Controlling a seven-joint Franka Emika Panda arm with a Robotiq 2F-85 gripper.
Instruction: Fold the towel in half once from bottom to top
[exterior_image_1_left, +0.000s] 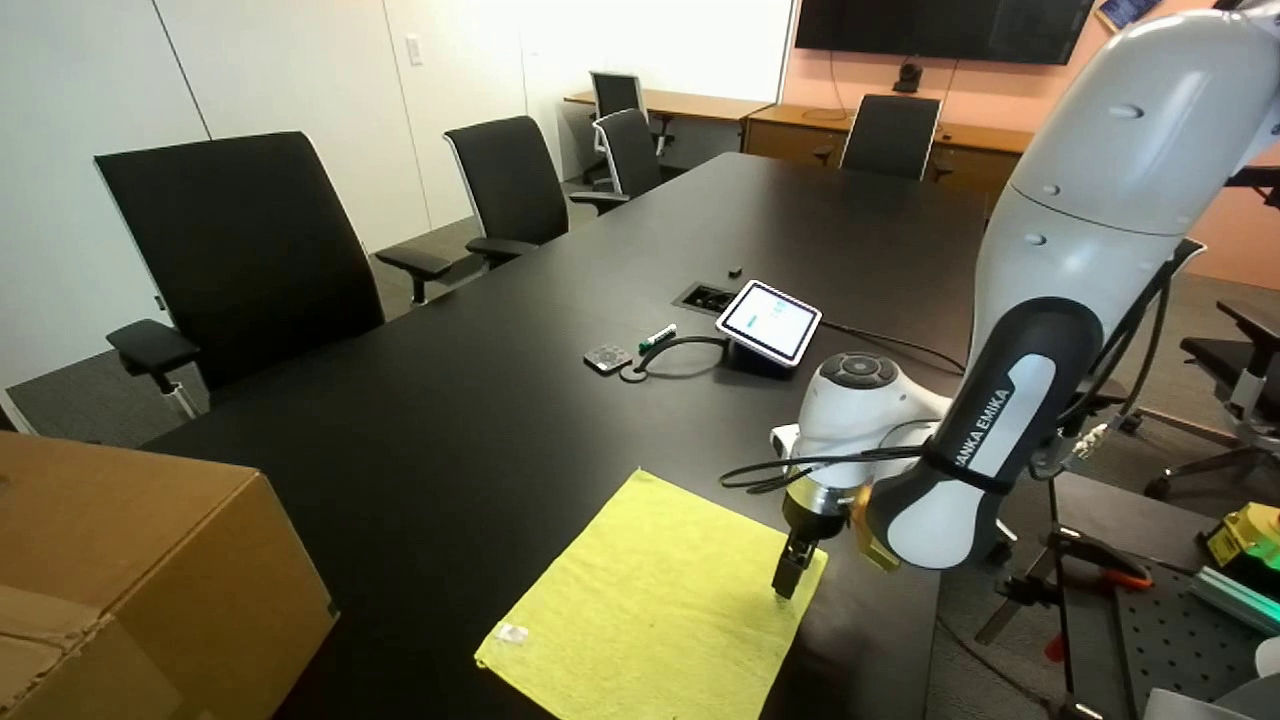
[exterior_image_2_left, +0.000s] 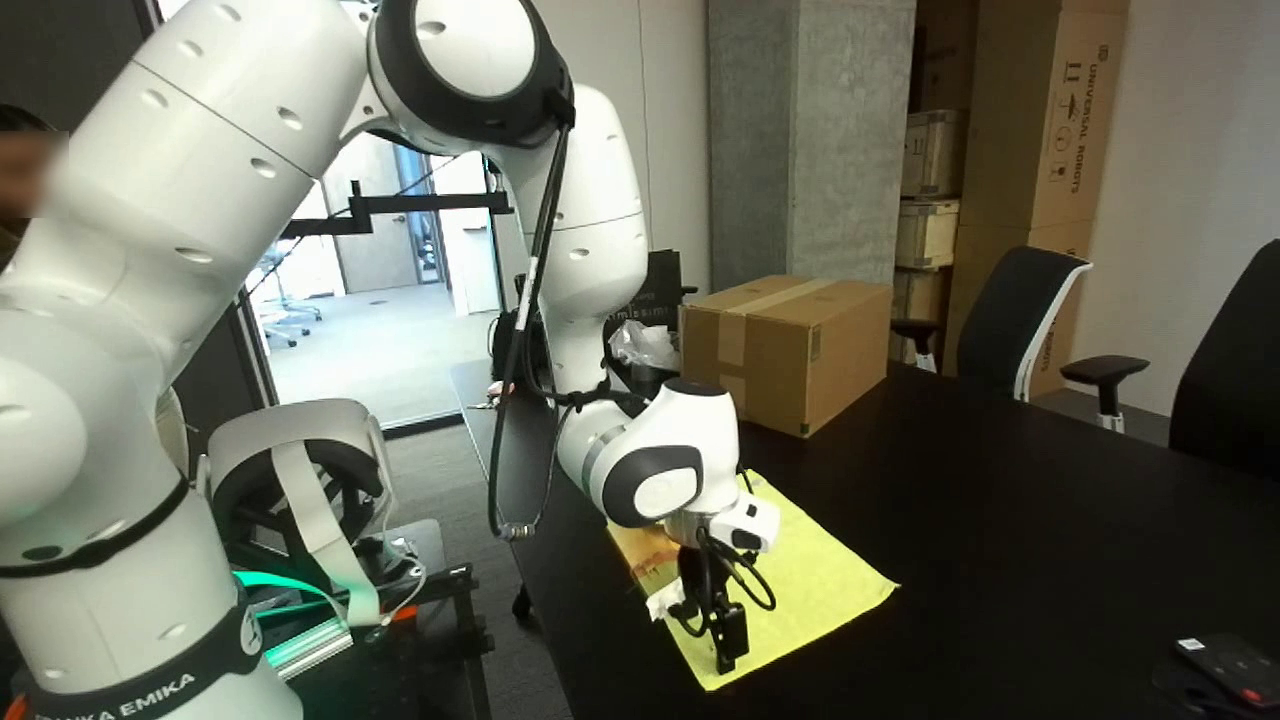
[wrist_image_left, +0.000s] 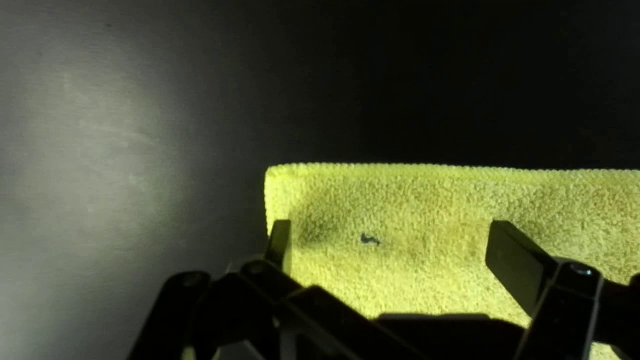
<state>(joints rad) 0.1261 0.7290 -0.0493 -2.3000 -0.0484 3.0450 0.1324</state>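
Over there the yellow towel lies flat on the black desk, the tool spread wide at one corner. The towel looks light, soft and floppy; I'd pinch it by that corner's hem, since grabbing mid-cloth would probably just bunch it.

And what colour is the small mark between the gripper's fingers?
Dark, nearly black; the mark on the towel shows best in the wrist view.
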